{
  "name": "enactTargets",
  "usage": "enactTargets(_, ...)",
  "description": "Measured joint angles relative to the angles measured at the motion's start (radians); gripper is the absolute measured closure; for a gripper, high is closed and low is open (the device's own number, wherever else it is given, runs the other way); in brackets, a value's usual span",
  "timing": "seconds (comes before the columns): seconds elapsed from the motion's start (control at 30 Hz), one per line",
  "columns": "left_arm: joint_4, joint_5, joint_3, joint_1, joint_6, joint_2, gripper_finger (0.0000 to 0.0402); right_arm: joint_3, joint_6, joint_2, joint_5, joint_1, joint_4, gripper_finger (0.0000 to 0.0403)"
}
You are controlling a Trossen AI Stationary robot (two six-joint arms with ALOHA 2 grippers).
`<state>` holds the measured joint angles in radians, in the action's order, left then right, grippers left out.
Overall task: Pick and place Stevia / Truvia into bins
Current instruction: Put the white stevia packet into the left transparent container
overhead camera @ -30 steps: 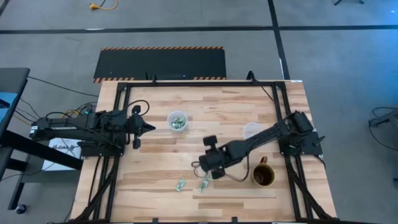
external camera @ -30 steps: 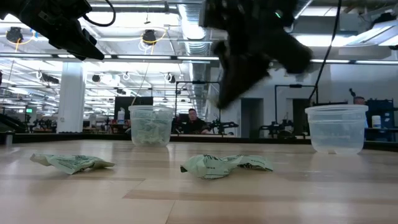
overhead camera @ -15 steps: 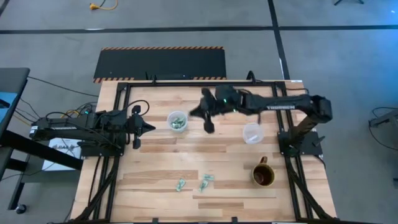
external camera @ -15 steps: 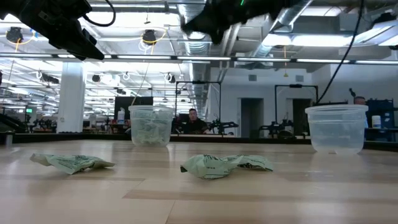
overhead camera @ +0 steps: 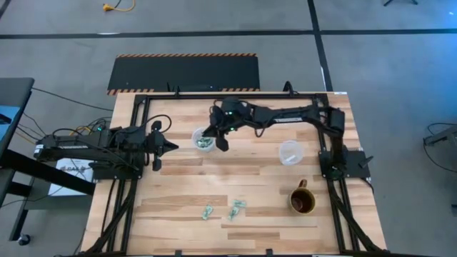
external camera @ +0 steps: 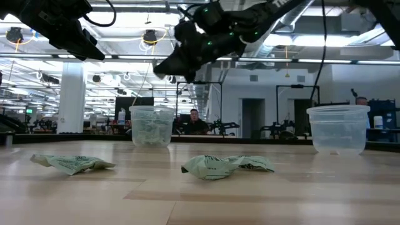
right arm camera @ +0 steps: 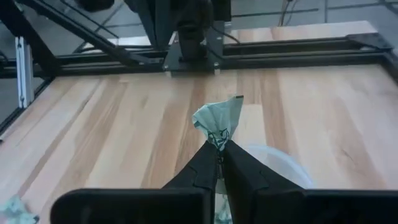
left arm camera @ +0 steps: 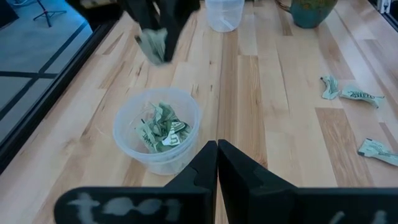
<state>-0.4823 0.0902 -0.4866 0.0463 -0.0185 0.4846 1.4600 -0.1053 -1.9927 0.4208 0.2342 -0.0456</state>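
**Right end effector holds a sachet over the filled cup**

I see my right end effector (overhead camera: 212,135) pinched shut on one crumpled green sachet (right arm camera: 219,124), which sticks out just past the fingertips. It hangs above the filled cup (overhead camera: 203,139), at that cup's rim on the side toward the empty cup (overhead camera: 290,152), clear of the surface (overhead camera: 243,185). The right arm reaches out long across the surface from its base beyond the empty cup, the wrist tipped down toward the filled cup.

The filled cup already carries several green-and-white sachets (left arm camera: 160,129). Three more loose sachets (overhead camera: 207,212) (overhead camera: 235,208) lie flat on the surface well apart from the filled cup, toward the front edge, just beside each other. A brown mug (overhead camera: 301,201) stands near the empty cup, on the side toward the front edge.

My left end effector (overhead camera: 171,145) waits just beside the filled cup, on the side opposite the right arm, fingers closed together on nothing, arm held level and raised.
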Motion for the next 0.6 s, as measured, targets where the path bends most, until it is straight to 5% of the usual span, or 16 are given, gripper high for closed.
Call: enactTargets(0.6, 0.001, 0.0, 0.0, 0.0, 0.0, 0.0, 0.0401, 0.031, -0.008, -0.05, 0.034, 0.019, 0.069, 0.0297)
